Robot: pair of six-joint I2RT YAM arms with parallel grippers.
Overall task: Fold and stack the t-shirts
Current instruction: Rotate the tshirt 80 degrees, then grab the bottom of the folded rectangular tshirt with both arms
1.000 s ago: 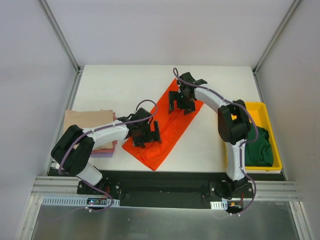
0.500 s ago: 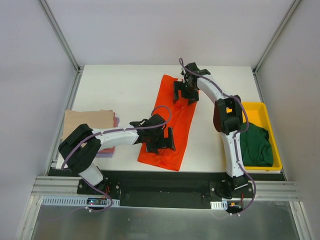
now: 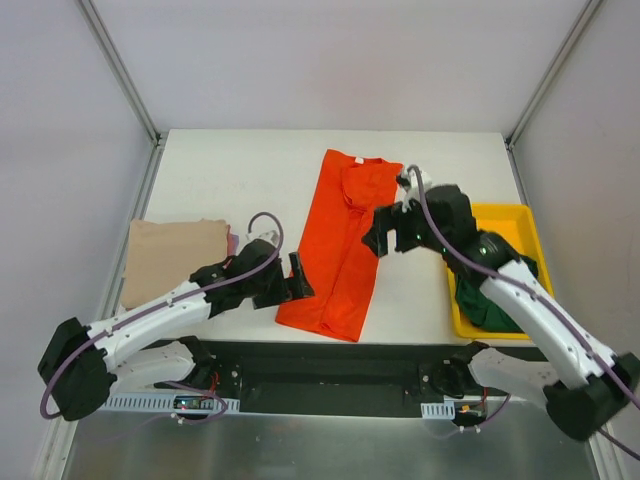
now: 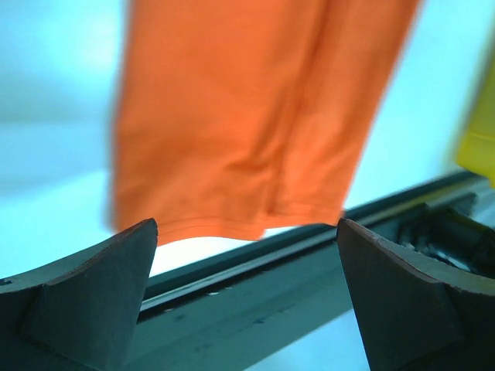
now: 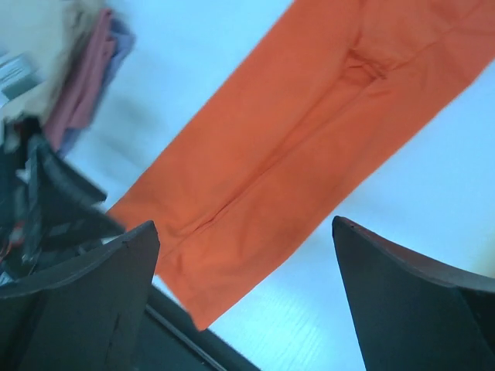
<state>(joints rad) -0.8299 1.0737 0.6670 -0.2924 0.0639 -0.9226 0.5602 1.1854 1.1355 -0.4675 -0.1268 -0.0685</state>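
Orange-red t-shirt [image 3: 345,250], frame centre: limp, light, likely slides easily; pinch hem corners. Left gripper [image 3: 297,277], right gripper [image 3: 378,232] both spread, empty

A yellow tray [image 3: 512,222] sits at the right edge of the white table [image 3: 230,180]

Orange-red shirt [image 5: 302,147] lies flat on the white worktop [image 5: 418,232]. It's folded into a long strip w/ a crease down the middle, and runs slanted from top R to bottom L. R hand [image 5: 244,232] hangs over it, its 2 dark fingers [image 5: 77,301] spread wide w/ nothing btwn them. Top L, blurry: tan shirt [image 5: 46,31], pink shirt [image 5: 77,85] & lavender shirt [image 5: 116,46] in a pile. Black robot part [image 5: 39,201] at L edge, below the pile.
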